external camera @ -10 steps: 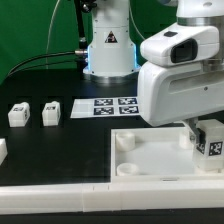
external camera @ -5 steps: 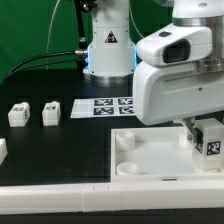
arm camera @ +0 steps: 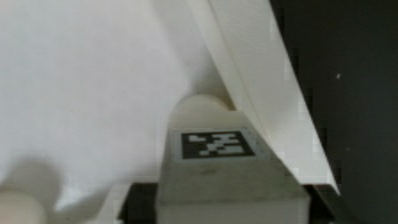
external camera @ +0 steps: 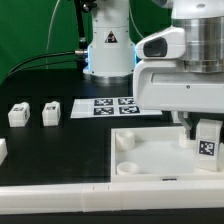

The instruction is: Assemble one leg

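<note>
My gripper [external camera: 207, 128] is shut on a leg [external camera: 208, 146], a small white block with a black-and-white tag on its face. It holds the leg upright over the near right corner of the large white tray [external camera: 150, 150] in the exterior view. In the wrist view the leg [arm camera: 217, 150] fills the space between my dark fingers [arm camera: 144, 200], with the tray's rim [arm camera: 249, 70] running right beside it. Two more legs [external camera: 18, 115] [external camera: 51, 113] stand on the black table at the exterior view's left.
The marker board [external camera: 108, 105] lies behind the tray, before the robot's base [external camera: 108, 50]. A white part [external camera: 2, 152] sits at the left edge. A white rail [external camera: 60, 195] runs along the table's front.
The wrist has turned and the leg in my gripper has shifted slightly, staying over the tray's right corner. The loose legs have not moved.
</note>
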`<act>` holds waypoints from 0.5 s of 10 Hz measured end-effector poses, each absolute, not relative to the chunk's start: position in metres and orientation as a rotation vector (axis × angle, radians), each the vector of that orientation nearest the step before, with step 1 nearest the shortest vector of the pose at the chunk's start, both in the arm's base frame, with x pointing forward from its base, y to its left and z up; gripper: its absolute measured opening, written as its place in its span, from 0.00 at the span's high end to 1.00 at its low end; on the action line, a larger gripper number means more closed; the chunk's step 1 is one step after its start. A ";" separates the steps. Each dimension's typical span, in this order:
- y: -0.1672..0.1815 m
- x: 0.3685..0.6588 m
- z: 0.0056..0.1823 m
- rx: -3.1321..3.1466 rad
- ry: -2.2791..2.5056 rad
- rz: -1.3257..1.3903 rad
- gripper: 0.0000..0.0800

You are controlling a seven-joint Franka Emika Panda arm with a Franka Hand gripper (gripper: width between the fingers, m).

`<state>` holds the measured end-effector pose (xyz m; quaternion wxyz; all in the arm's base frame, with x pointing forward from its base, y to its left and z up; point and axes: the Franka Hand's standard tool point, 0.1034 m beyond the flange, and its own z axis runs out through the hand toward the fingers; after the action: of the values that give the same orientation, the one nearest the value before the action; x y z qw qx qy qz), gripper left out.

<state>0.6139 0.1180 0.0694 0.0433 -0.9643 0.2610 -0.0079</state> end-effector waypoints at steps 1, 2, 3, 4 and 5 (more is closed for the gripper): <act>0.118 0.613 0.069 -2.862 1.042 -0.005 0.63; 0.118 0.613 0.069 -2.828 1.125 0.001 0.63; 0.119 0.613 0.068 -2.742 1.299 0.018 0.63; 0.118 0.614 0.068 -2.662 1.439 0.027 0.63; 0.117 0.617 0.068 -2.560 1.577 0.017 0.63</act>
<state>0.6173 0.1173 0.0677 0.0671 -0.8495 0.5233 0.0057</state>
